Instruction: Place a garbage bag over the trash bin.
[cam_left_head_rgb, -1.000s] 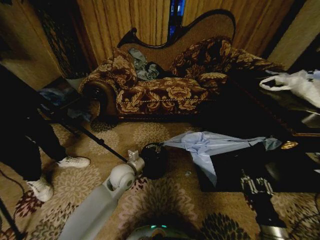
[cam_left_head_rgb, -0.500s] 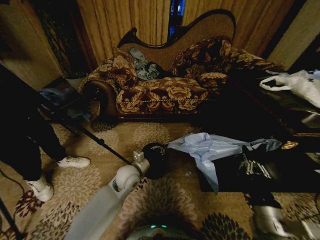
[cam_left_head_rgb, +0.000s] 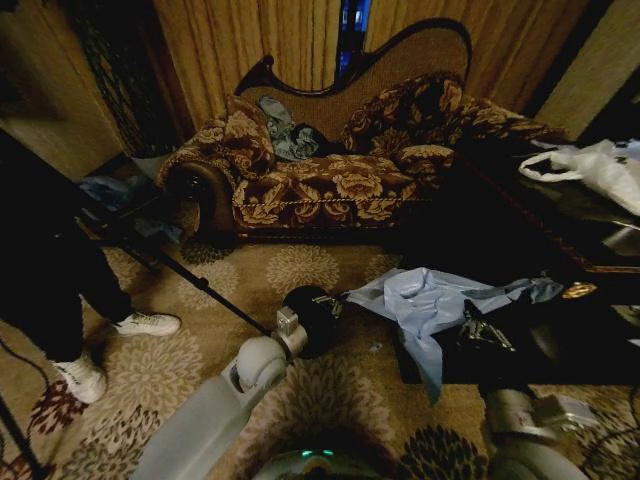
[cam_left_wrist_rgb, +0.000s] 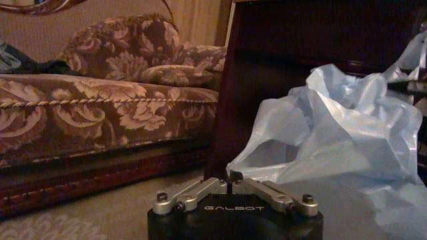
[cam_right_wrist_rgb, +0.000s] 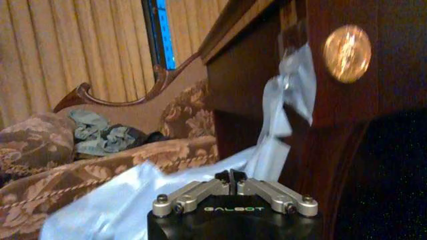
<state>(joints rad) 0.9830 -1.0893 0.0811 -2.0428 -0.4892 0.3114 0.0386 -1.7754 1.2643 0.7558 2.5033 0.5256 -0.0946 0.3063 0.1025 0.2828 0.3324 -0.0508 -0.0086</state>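
The light blue garbage bag (cam_left_head_rgb: 425, 298) hangs between my left gripper and the dark table, with one strip hanging from the table's edge (cam_right_wrist_rgb: 287, 85). It also rises just beyond my left fingertips (cam_left_wrist_rgb: 333, 140). The black round trash bin (cam_left_head_rgb: 308, 335) stands left of the bag. My left gripper (cam_left_head_rgb: 322, 302) reaches across the bin's top toward the bag and is shut (cam_left_wrist_rgb: 230, 176) on the bag's left corner. My right gripper (cam_left_head_rgb: 478, 328) is low beside the bag's right part, shut (cam_right_wrist_rgb: 230, 175), its tips right at the film.
A patterned sofa (cam_left_head_rgb: 320, 180) with clothes on it stands behind. A dark wooden table (cam_left_head_rgb: 560, 230) at the right carries a white plastic bag (cam_left_head_rgb: 600, 165). A person's legs in white sneakers (cam_left_head_rgb: 145, 323) and a black tripod leg (cam_left_head_rgb: 190, 280) are at the left.
My right gripper has moved forward and left up to the bag, which has bunched up. My left arm has pushed further right over the bin.
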